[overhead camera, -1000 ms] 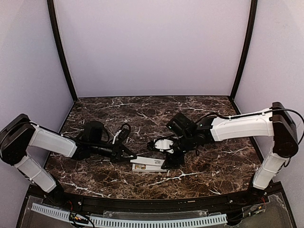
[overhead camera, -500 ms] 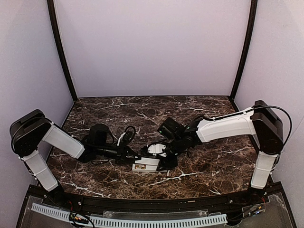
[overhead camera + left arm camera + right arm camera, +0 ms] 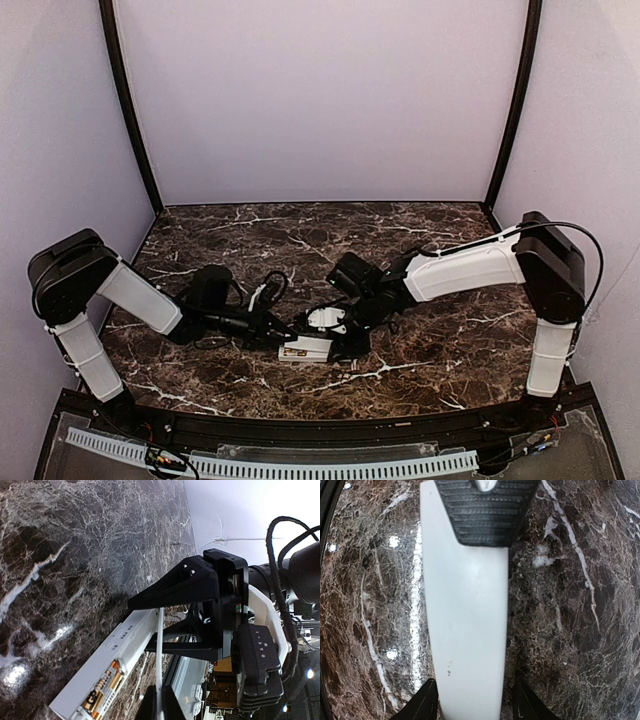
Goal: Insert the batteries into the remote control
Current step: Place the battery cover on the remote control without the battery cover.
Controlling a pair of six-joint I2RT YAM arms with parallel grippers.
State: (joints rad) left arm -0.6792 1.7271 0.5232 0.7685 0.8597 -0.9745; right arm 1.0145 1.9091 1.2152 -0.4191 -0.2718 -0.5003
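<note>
The remote control is lying flat on the marble worktop between the two arms. One gold-and-black battery is sitting in the open bay at its end; whether a second is lying beside it I cannot tell. The right end effector is straddling the remote's plain white body with its fingers spread. One finger is sitting at a long edge while a sliver of stone is showing beside the other, so it is not clamping. The left end effector is pressed together on a thin white strip seen edge-on, probably the bay cover, just beside the open bay. The remote is looking like light, rigid, glossy plastic, so it is likely slippery and apt to skate on the polished stone if pushed from one side only. I am judging the best hold to be across its narrow width, on both long edges at mid-body and clear of the bay. The strip is looking thin and springy, so forcing it is risking a bow or a snapped catch. The battery, being small and round, is likely to roll if nudged out.
</note>
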